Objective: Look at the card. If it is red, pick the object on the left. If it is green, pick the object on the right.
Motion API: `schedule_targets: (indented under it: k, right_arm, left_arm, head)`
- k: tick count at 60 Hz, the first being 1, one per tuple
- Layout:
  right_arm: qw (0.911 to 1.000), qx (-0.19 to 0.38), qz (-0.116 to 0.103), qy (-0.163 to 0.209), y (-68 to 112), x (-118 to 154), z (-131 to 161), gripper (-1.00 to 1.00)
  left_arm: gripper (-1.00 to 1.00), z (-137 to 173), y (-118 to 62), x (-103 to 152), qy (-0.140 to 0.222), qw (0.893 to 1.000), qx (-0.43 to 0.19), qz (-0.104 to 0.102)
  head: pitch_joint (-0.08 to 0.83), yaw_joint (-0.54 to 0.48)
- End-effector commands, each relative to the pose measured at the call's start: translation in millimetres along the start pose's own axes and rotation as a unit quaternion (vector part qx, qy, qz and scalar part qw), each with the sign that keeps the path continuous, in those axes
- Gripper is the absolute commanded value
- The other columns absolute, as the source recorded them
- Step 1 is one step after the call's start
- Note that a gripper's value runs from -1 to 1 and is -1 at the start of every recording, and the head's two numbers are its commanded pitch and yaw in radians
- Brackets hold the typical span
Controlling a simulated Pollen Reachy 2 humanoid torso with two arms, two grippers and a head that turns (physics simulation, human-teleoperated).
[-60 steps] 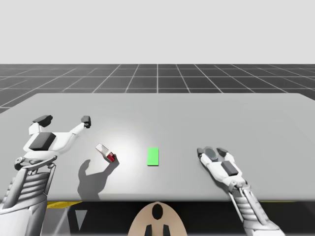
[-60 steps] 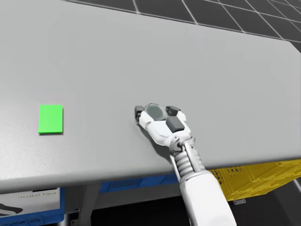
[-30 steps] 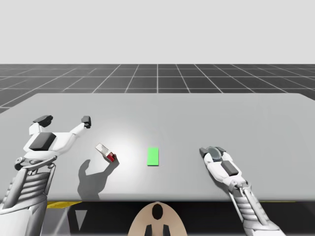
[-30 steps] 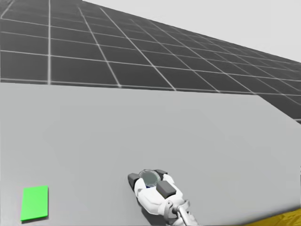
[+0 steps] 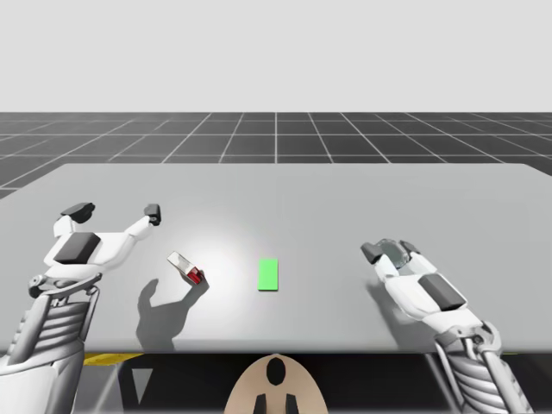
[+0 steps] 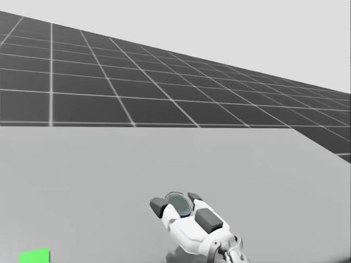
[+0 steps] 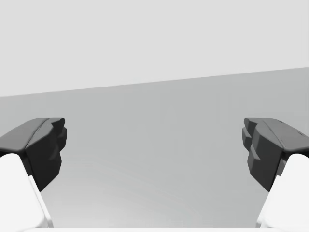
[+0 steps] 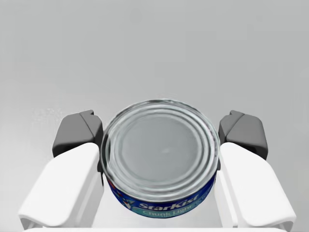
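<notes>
Round flat metal can (image 8: 161, 150) with a blue side is sitting between the fingers of my right gripper (image 8: 160, 131). Both dark pads are pressing its rim from opposite sides, pinching it. High view: can (image 5: 395, 253) in right gripper (image 5: 391, 250) is showing at 3 o'clock of the green rectangular card (image 5: 268, 274), well apart from it. Small red-and-white box (image 5: 185, 267) is lying at 9 o'clock of the card on the grey table (image 5: 302, 198). Left gripper (image 5: 115, 210) is hovering at 10 o'clock of the box, fingers spread wide, nothing between them.
</notes>
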Motion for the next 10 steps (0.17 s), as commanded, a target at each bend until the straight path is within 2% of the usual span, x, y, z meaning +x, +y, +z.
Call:
schedule_targets:
  k: [1, 2, 10]
  right_arm:
    - [0.9949, 0.009, 0.021, -0.098, 8.8, 76, 17, 1.00]
    - [0.9929, 0.006, 0.031, -0.115, 10.3, 87, 22, 1.00]
    - [0.9845, -0.003, 0.041, -0.170, 15.1, 120, 43, 1.00]
  left_arm:
    - [-1.00, 0, -0.1, 0, 0.001, 1.000, 0.000, 0.000]
    - [-1.00, 0, 0.1, 0, 0.001, 1.000, 0.000, 0.000]
    - [-1.00, 0, 0.7, 1, -0.001, 1.000, 0.001, 0.002]
  head:
    - [0.319, -0.46]
    - [0.316, -0.46]
    - [0.303, -0.45]
